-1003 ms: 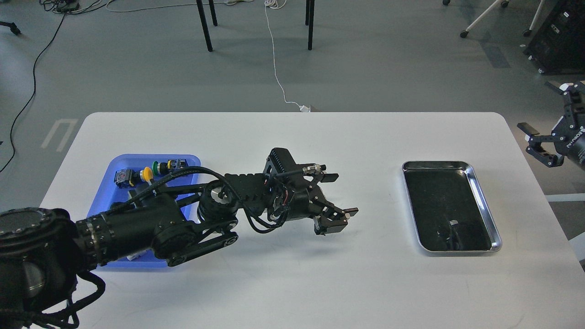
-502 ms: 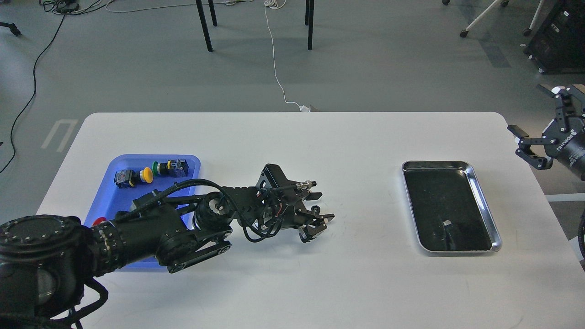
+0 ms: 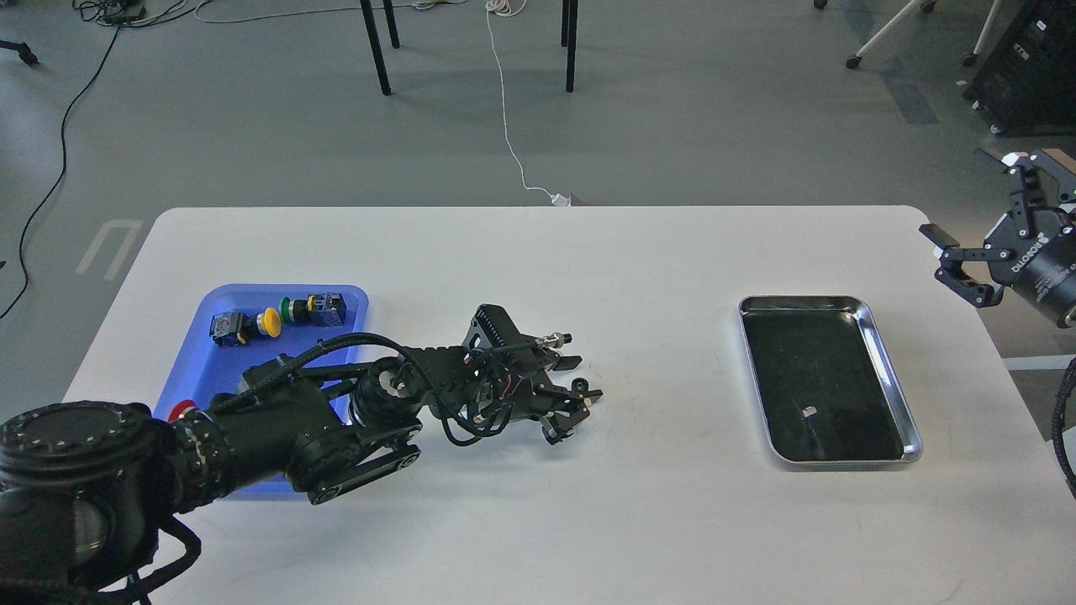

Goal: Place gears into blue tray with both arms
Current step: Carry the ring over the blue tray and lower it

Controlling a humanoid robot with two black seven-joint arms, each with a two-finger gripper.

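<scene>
A tiny black gear [image 3: 578, 385] lies on the white table, near the middle. My left gripper [image 3: 580, 380] is down at the table with its fingers open on either side of that gear; whether a finger touches it is unclear. The blue tray [image 3: 332, 293] sits at the left, partly covered by my left arm. My right gripper [image 3: 975, 197] hangs open and empty at the right edge of the view, above and beyond the table's right side.
Coloured push-button switches [image 3: 269, 320] lie at the back of the blue tray, and a red one [image 3: 179, 411] shows beside my arm. A shiny silver tray [image 3: 878, 336] with a dark bottom stands on the right. Cables and chair legs are on the floor behind.
My left gripper has come down and back to the left, narrowing its fingers around the gear. The right gripper has moved slightly left at the view's edge.
</scene>
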